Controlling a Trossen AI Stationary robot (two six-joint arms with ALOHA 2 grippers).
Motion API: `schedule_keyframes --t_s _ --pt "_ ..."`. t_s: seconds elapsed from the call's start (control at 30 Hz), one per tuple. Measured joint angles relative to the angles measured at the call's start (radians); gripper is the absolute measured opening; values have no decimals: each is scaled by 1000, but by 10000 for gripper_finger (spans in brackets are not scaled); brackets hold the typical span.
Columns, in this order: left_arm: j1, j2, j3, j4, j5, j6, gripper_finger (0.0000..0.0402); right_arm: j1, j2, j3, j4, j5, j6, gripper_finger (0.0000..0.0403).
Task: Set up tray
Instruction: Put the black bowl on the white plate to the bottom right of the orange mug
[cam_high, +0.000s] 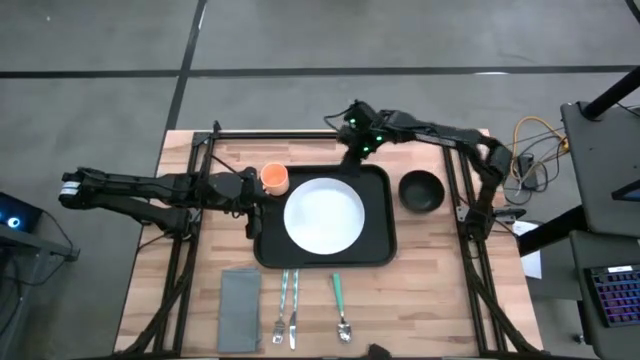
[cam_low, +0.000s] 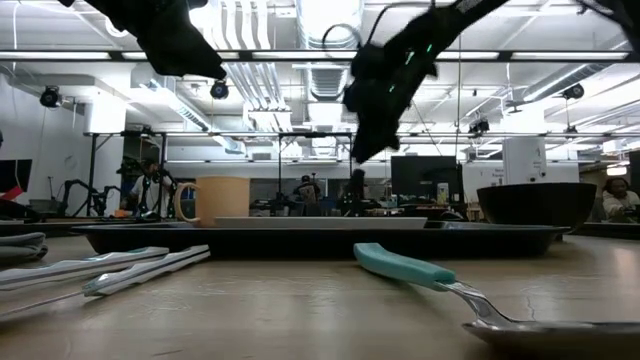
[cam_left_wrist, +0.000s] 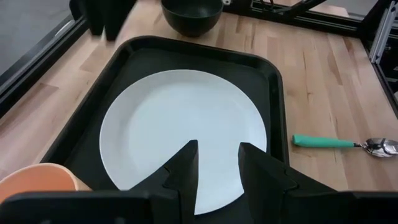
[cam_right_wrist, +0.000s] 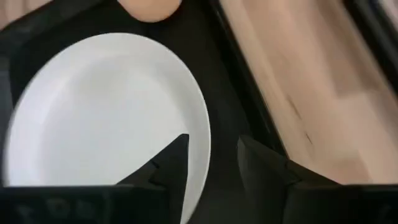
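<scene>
The black tray lies mid-table with a white plate in it. An orange cup stands at the tray's far left corner. My left gripper hovers open over the tray's left rim. In its wrist view the fingers frame the plate, with the cup beside them. My right gripper hangs open above the tray's far rim. Its wrist view looks down on the plate's edge. In the low view it stands clear above the tray.
A black bowl sits on the wood right of the tray. Near the table's near edge lie a folded grey napkin, a fork and knife, and a teal-handled spoon. Black frame rails run along both table sides.
</scene>
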Motion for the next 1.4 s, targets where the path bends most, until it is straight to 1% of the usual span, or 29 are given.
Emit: schedule_keyframes --t_s 0.07,0.17,0.23,0.3,0.37,0.57,0.7,0.83,0.9,1.03,1.1,1.17,1.3,1.4 --pt "0 0 0 -1 0 0 95 20 -74 -6 -124 104 40 133" --pt "0 0 0 -1 0 0 95 80 -196 -27 -338 334 131 132" --pt "0 4 0 0 0 0 95 128 -280 -57 -458 412 187 130" --pt "0 5 0 0 0 0 95 172 -367 -111 -512 423 249 128" --pt "0 5 0 0 0 -1 95 209 -455 -182 -517 418 308 129" --pt "0 5 0 0 0 -3 95 231 -672 -384 -503 408 437 153" --pt "0 5 0 0 0 -3 95 234 -766 -493 -502 377 477 171" --pt "0 5 0 0 0 -4 95 233 -805 -558 -506 334 495 177" --pt "0 5 0 0 0 -18 95 233 -821 -578 -513 365 541 176" --pt "0 5 0 0 0 -30 95 232 -859 -618 -513 538 702 167" --pt "0 5 0 0 0 -30 95 228 -877 -639 -511 597 748 163" --pt "0 5 0 0 0 -30 95 213 -896 -664 -508 618 774 159" --pt "0 5 0 0 0 -30 95 172 -926 -710 -503 624 806 156" --pt "0 5 0 0 0 -30 95 137 -938 -732 -500 662 816 155"
